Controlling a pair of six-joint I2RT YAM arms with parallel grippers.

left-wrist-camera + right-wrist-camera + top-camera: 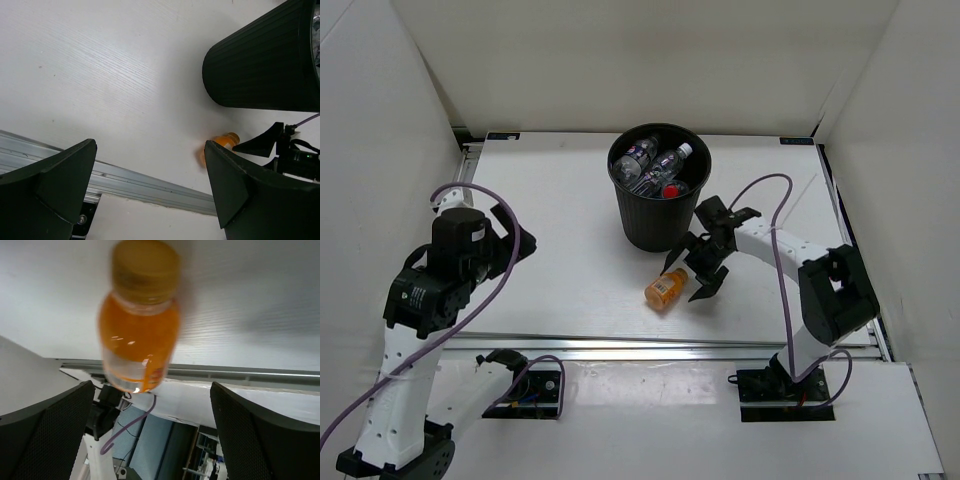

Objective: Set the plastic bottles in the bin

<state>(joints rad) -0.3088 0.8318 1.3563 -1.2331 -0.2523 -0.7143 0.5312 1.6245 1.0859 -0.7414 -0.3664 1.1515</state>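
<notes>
Stubby orange plastic bottle (667, 289) lies on its side on the white surface (550, 290), just in front of the round black plastic bin (655, 225) and apart from its wall. Right end effector (690, 275) is released, fingers spread wide. It sits low at the bottle with one finger to either side. The right wrist view shows the bottle ahead of the fingertips with a gap on both sides, so no contact; that view is blurred. The bin stands upright near the far middle of the surface and holds clear plastic bottles (642, 153), with a red cap (670, 189) among them; exact count cannot be told. Left end effector (150, 144) is released, holding nothing, raised at the left side, well apart from bin and bottle.
</notes>
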